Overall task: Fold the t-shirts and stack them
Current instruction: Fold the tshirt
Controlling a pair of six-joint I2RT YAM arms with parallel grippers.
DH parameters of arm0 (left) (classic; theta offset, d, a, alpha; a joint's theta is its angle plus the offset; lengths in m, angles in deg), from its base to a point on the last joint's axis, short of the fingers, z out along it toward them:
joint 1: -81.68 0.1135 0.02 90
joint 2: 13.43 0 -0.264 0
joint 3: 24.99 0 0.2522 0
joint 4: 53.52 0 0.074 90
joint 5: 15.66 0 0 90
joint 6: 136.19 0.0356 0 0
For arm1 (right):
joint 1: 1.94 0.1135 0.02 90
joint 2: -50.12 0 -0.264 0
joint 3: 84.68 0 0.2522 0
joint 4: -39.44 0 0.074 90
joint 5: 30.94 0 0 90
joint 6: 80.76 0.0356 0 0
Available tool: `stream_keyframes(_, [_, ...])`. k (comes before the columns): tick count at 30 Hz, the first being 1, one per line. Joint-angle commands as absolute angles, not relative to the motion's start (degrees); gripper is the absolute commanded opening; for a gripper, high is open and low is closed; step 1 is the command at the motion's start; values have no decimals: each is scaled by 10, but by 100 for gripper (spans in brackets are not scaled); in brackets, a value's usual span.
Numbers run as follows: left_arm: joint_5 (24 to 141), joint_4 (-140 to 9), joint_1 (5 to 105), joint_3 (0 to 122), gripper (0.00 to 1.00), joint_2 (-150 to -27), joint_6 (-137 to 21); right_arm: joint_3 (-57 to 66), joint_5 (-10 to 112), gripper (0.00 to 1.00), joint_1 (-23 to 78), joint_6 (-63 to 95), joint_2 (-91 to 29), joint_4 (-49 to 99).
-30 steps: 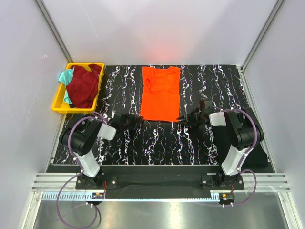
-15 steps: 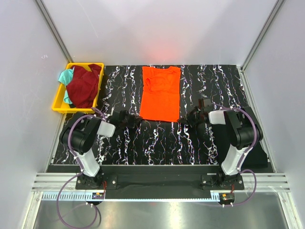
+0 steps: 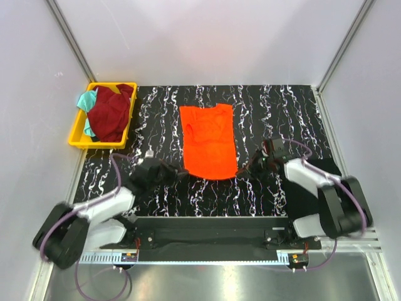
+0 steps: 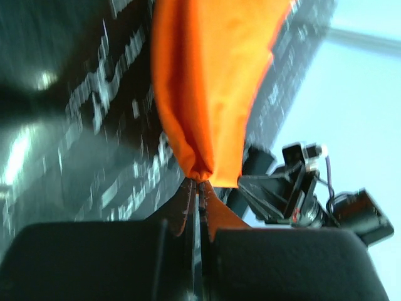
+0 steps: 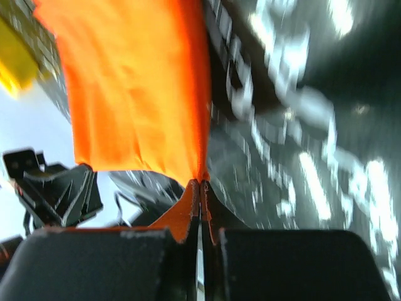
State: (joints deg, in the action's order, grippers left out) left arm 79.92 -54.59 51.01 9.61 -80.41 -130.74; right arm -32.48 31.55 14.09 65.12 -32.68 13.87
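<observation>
- Orange cloth was pinched at both near corners: the left gripper (image 4: 199,185) and the right gripper (image 5: 200,184) had closed from part open a second before, each clamped tight on a hem corner of the orange t-shirt (image 3: 208,141).
- Both arms had risen a little and drawn back toward the near edge. The shirt had slid with them, away from the far side of the black marbled table (image 3: 276,113).
- My reading was that the grasp was made and the shirt was being pulled into place, or readied for a lift of the hem; no fold across its length was yet visible.
- The shirt lay mid-table, already narrowed to a long panel, mostly flat and slightly skewed. Its hem was drawn taut between the grippers, with the cloth bunched at each pinch.
- The maroon t-shirt (image 3: 109,113) and teal t-shirt (image 3: 84,100) lay crumpled in the yellow bin (image 3: 75,137) at far left, untouched.
</observation>
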Motion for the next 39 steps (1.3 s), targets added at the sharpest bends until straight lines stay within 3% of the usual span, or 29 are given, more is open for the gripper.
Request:
stream_keyframes(1, [769,-612,482,39,0,-685,-1337,-363,324,0,165,615,-214,32])
stream_keyframes(10, [745,-889,427,26,0,-373,-1340,-436,321,0,204,626,27,-150])
stream_keyframes(16, [781,-972,417,37,0,-334,-1295,-425,319,0,207,593,123,-273])
stream_keyframes(22, [781,-1021,406,76,0,-320,-1271,-411,317,0,207,582,145,-305])
stream_keyframes(32, [749,-1029,400,265,0,-536,-1093,-337,319,0,207,578,50,-257])
stream_keyframes(39, [740,-1022,449,438,0,-720,-1007,-107,342,0,188,495,-176,-248])
